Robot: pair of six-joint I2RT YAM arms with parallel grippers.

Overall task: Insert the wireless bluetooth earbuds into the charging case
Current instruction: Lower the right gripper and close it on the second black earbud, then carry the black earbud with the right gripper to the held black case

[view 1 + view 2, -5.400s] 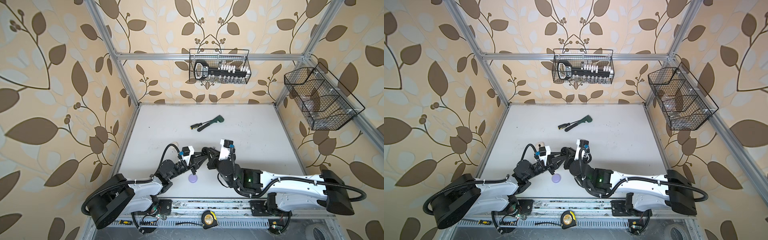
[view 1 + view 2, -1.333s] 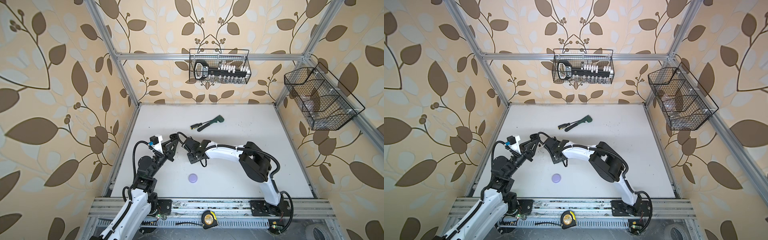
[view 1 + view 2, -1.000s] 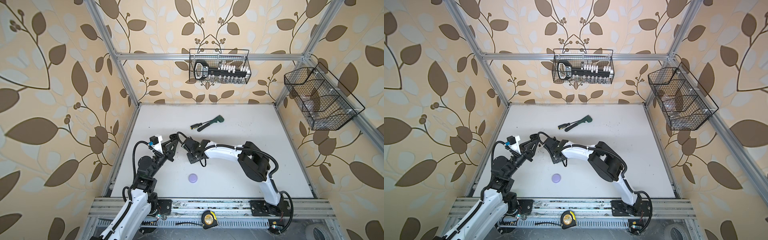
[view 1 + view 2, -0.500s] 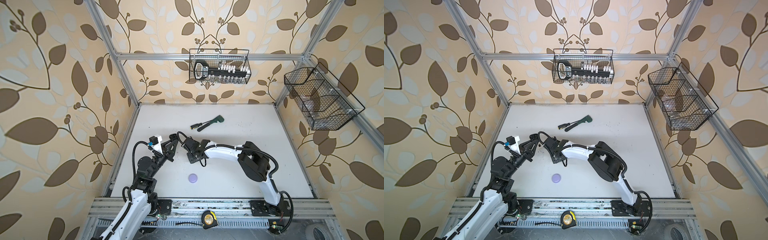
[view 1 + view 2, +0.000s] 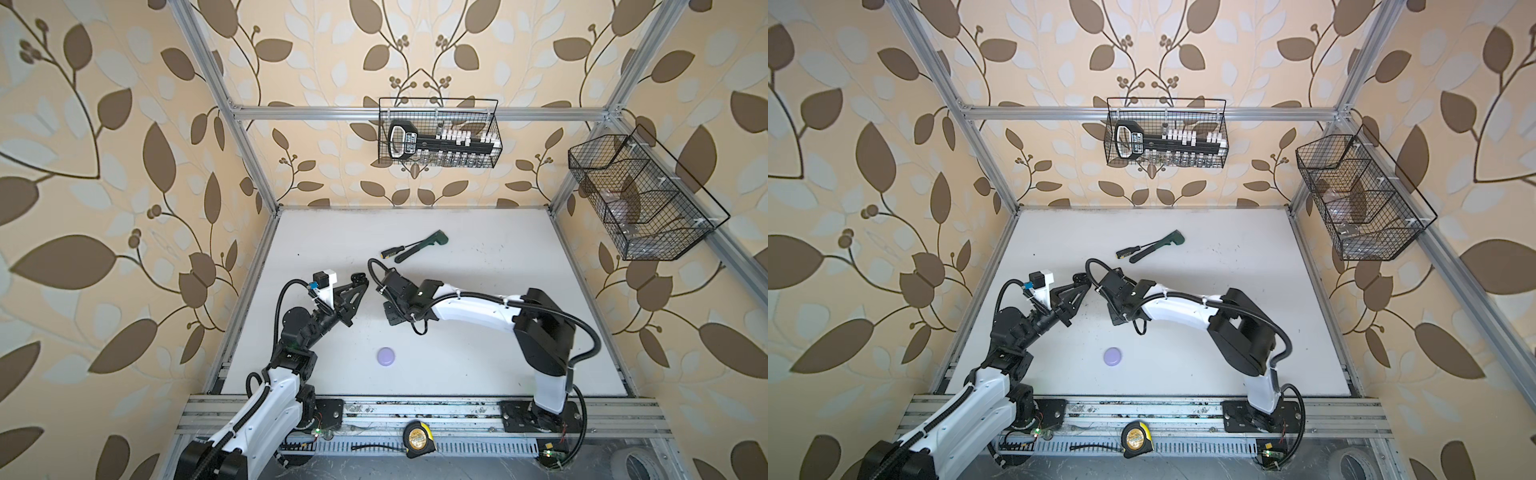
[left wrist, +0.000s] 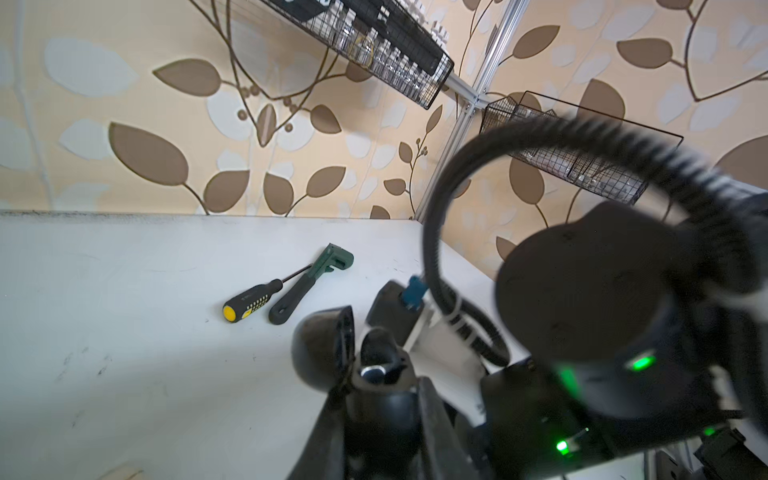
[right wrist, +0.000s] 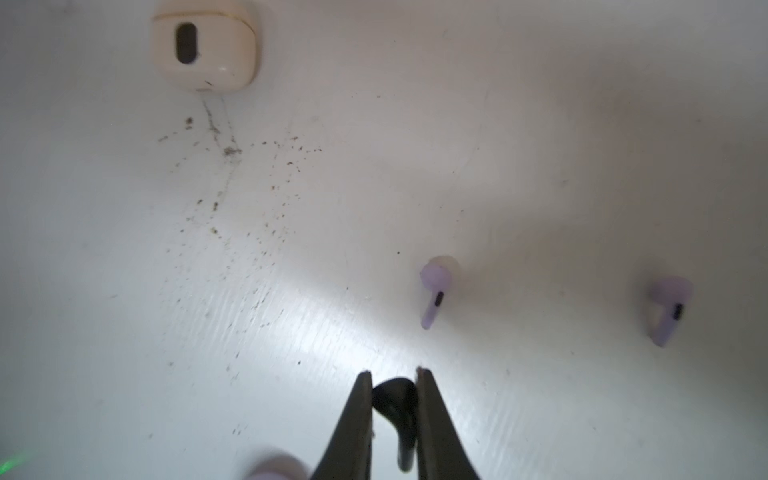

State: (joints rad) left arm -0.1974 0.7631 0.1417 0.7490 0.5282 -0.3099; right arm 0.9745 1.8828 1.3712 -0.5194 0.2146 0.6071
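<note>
Within right tool (image 7: 393, 371); glossy black stemmed earbud (image 7: 397, 409).

Black earbud (image 7: 395, 397), black case (image 6: 320, 349), lilac earbud (image 7: 434, 291), another lilac earbud (image 7: 667, 309), cream case (image 7: 205, 48), white table (image 5: 457, 353), brown-leaved beige wallpaper (image 5: 104, 166)

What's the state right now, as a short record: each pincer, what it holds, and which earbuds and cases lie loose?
left pincer: shut on black case, lid open
right pincer: shut on black earbud
loose on table: two lilac earbuds, lying apart
cream case: on table, untouched
lilac case: on table near the front, untouched
</note>
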